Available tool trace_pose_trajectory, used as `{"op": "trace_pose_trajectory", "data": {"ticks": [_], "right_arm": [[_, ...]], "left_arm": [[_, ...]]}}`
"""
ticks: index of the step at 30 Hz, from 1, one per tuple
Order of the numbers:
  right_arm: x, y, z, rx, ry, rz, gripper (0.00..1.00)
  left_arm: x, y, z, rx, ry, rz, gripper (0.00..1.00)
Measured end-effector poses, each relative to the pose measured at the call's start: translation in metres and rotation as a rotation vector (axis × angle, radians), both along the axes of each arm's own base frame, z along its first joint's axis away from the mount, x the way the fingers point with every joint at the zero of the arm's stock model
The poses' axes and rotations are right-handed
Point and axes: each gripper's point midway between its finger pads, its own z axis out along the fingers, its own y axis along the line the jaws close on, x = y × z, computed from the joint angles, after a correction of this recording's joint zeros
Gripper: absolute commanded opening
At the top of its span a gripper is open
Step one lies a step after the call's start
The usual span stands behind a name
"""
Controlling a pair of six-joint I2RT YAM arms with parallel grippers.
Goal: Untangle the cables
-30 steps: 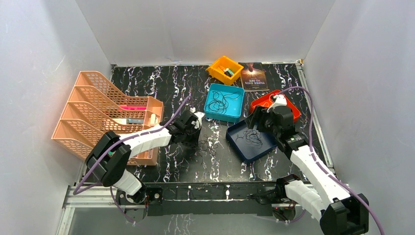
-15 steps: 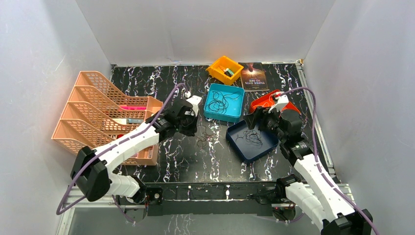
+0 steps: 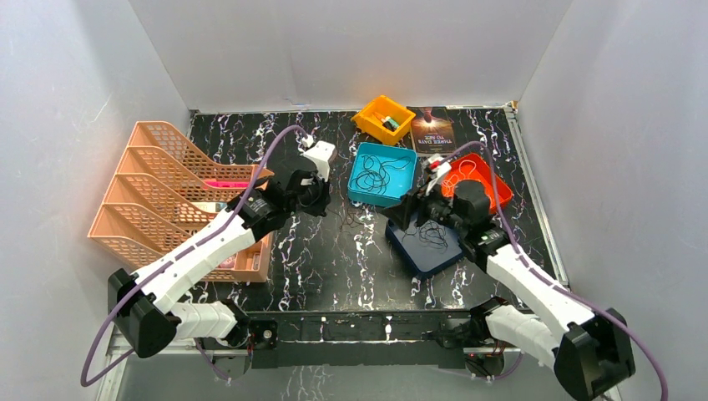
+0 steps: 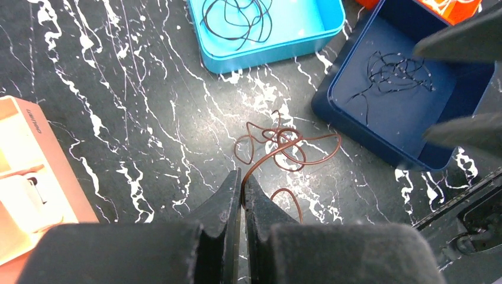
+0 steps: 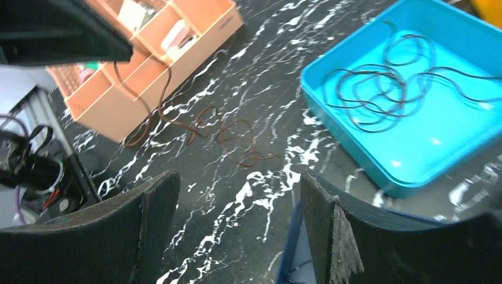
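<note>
My left gripper is shut on one end of a dark reddish-brown cable, pinched between the fingertips. The rest of that cable hangs in loops down to the black marble table. It also shows in the right wrist view, the brown cable stretching toward the left arm. My right gripper is open and holds nothing, hovering over the far left corner of the navy tray. A thin black cable lies in the navy tray. Another black cable lies coiled in the teal tray.
A peach file organiser stands at the left, close behind the left arm. At the back are an orange bin and a book. A red tray sits right of the navy one.
The left arm has risen and drawn back toward the far side, pulling the brown cable up off the table. The right gripper has swung left over the navy tray's left edge, still open.
</note>
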Motion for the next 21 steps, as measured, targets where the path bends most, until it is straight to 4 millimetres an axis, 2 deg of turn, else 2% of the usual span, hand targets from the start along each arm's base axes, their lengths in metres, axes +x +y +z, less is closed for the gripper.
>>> {"op": "trace_pose_trajectory", "data": {"ticks": [5,10,14,15,17,19,21], "right_arm": [[-0.011,0.036,-0.004,-0.007,-0.051,0.124,0.83],[-0.003,0.056,0.006,0.037,-0.138,0.174,0.83],[0.003,0.072,0.006,0.064,-0.175,0.214,0.83],[0.005,0.077,0.006,0.071,-0.180,0.223,0.80],[0.014,0.089,0.006,0.097,-0.185,0.232,0.55],[0.029,0.104,0.004,0.136,-0.153,0.230,0.51],[0.037,0.117,-0.003,0.173,-0.108,0.236,0.47]], "left_arm": [[0.003,-0.001,0.022,-0.030,-0.042,0.008,0.00],[0.006,-0.002,0.036,-0.053,-0.065,0.011,0.00],[0.006,-0.003,0.042,-0.063,-0.071,0.009,0.00],[0.005,-0.004,0.044,-0.067,-0.071,0.008,0.00],[0.004,-0.007,0.051,-0.090,-0.075,-0.004,0.00],[0.001,-0.012,0.067,-0.132,-0.091,-0.030,0.00],[0.001,-0.017,0.106,-0.202,-0.153,-0.050,0.00]]}}
